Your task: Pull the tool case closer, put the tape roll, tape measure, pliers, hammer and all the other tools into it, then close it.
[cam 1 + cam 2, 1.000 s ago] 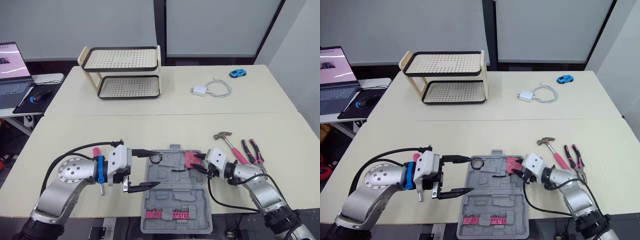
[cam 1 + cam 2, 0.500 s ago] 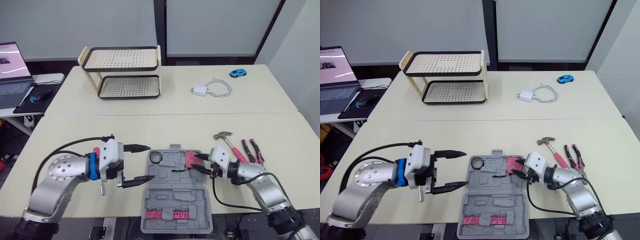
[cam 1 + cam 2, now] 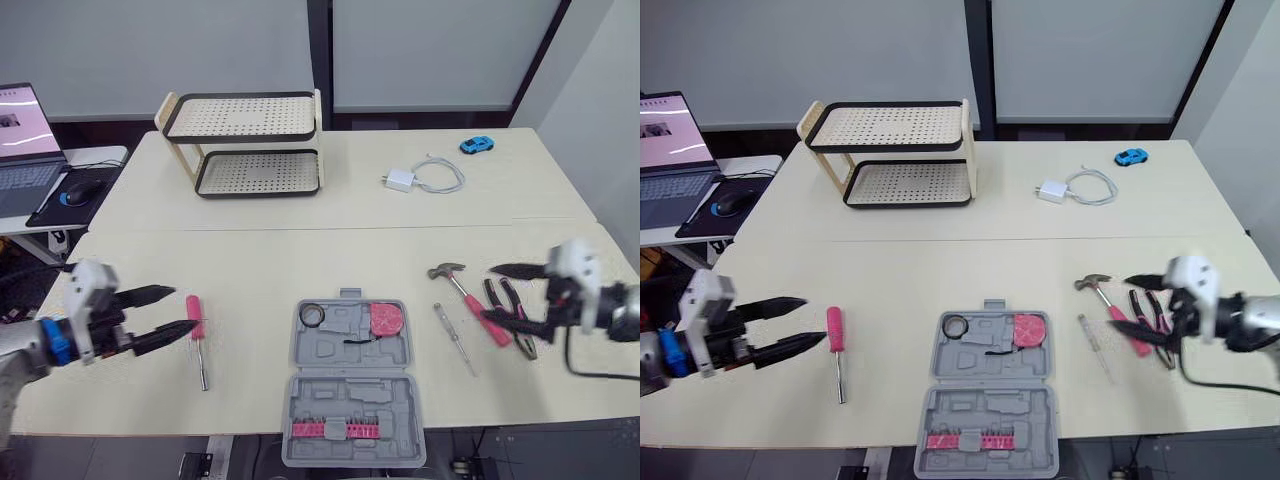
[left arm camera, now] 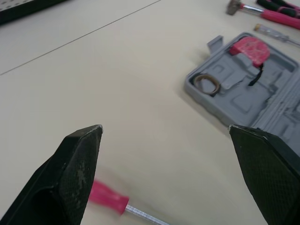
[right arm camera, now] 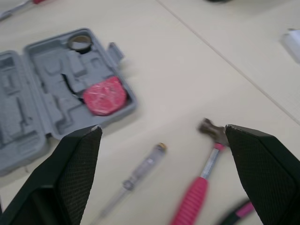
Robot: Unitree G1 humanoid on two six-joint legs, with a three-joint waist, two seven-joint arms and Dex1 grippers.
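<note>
The grey tool case [image 3: 297, 352] lies open near the table's front edge. A tape roll [image 3: 313, 315] and a pink tape measure [image 3: 386, 320] sit in its far half, and pink bits [image 3: 335, 430] in the near half. A pink-handled screwdriver [image 3: 197, 335] lies left of the case. My left gripper [image 3: 182, 309] is open just left of it. A clear tester screwdriver [image 3: 455, 340], a pink hammer [image 3: 460, 286] and pliers [image 3: 512, 303] lie right of the case. My right gripper [image 3: 488, 292] hangs open over the hammer handle and pliers, holding nothing.
A two-tier perforated rack [image 3: 245, 145] stands at the back left. A white charger with cable [image 3: 420, 178] and a blue toy car [image 3: 476, 146] lie at the back right. A laptop [image 3: 25, 130] and a mouse [image 3: 78, 190] rest on a side table to the left.
Both arms have drawn back from the case, the left to the left and the right to the right. The right gripper opened, and the tape measure stays in the case.
</note>
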